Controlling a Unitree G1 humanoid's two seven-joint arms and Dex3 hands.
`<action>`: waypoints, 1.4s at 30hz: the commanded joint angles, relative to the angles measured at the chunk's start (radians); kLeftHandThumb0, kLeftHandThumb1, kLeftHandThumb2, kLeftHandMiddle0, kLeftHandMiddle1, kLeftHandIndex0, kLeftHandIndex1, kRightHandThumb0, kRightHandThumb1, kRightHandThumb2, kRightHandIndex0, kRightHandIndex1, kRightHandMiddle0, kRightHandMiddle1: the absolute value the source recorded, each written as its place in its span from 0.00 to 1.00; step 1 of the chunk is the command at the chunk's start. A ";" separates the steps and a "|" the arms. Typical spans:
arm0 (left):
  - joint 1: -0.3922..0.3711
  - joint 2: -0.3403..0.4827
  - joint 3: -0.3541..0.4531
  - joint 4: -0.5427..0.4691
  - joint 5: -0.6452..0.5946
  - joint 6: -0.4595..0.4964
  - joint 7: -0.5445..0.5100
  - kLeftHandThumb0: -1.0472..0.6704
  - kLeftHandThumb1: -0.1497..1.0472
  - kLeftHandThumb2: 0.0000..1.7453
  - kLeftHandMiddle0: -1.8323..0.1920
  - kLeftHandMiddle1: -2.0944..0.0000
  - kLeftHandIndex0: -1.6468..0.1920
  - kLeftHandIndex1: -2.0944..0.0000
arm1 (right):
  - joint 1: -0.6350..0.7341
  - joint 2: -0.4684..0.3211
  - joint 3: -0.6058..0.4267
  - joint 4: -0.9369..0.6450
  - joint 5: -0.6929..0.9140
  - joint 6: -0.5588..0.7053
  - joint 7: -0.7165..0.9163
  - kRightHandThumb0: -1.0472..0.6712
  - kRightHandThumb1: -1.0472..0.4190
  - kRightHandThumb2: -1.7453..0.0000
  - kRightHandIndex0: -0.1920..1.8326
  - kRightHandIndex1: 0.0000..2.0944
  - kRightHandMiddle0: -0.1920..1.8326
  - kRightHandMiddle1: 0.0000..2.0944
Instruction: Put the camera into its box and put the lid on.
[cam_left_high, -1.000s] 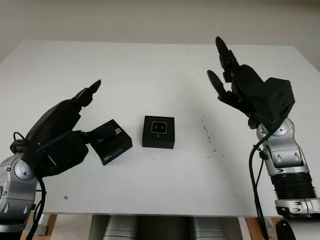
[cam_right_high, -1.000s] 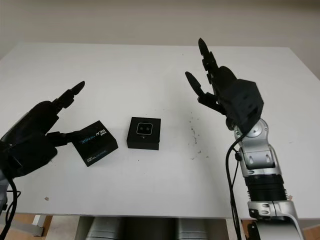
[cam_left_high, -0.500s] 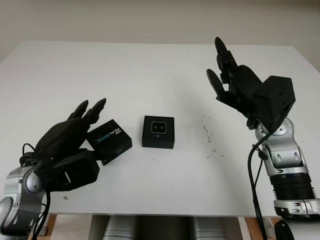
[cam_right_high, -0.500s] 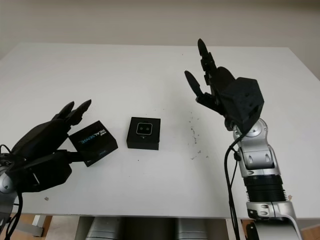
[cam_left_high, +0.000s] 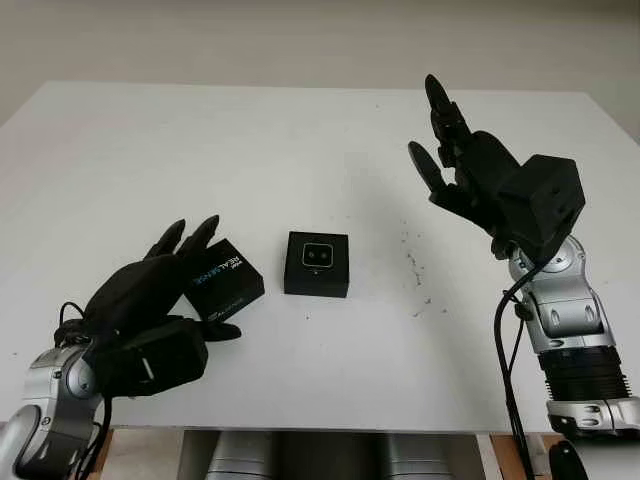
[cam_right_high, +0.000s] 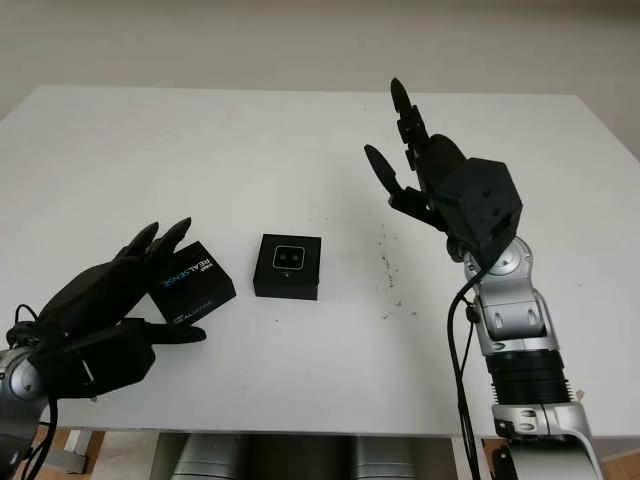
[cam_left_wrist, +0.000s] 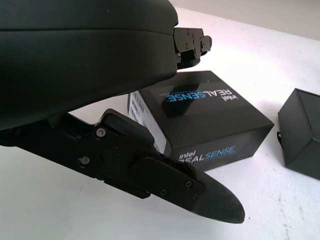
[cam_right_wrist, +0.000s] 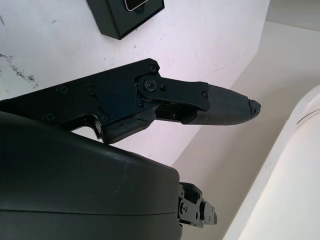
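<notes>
On the left of the white bench (cam_left_high: 300, 140), the left hand (cam_left_high: 150, 310) sits low beside the lid (cam_left_high: 222, 282), the printed black piece lying flat. Its fingers (cam_left_high: 195, 235) are loosely spread around the lid's near-left corner and pinch nothing; actual contact cannot be confirmed. Just to the right, apart from the lid, stands the open box (cam_left_high: 317, 264) with the camera (cam_left_high: 318, 256) already seated inside, face up. The step in hand looks like taking hold of the lid. The next move calls for closing on its sides, lifting it, and setting it squarely over the box. Far right, the right hand (cam_left_high: 460, 165) hangs raised above the bench, open. Count: one lid, one box, one camera, two hands.
</notes>
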 joint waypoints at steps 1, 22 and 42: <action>0.013 -0.004 -0.010 -0.016 0.003 -0.006 0.005 0.09 0.88 0.02 1.00 1.00 0.97 0.97 | -0.001 -0.006 -0.006 -0.023 0.004 -0.001 0.002 0.15 0.00 0.66 0.00 0.00 0.00 0.02; 0.015 -0.122 -0.010 0.093 -0.020 -0.091 0.226 0.50 1.00 0.05 0.86 0.31 0.81 0.51 | -0.002 -0.010 -0.004 -0.025 0.002 -0.008 0.005 0.17 0.00 0.66 0.00 0.00 0.00 0.02; -0.045 -0.107 0.022 0.053 -0.131 -0.221 0.204 0.55 0.99 0.03 0.81 0.22 0.82 0.28 | 0.002 0.026 -0.033 -0.019 0.109 0.034 0.035 0.16 0.00 0.62 0.00 0.00 0.00 0.00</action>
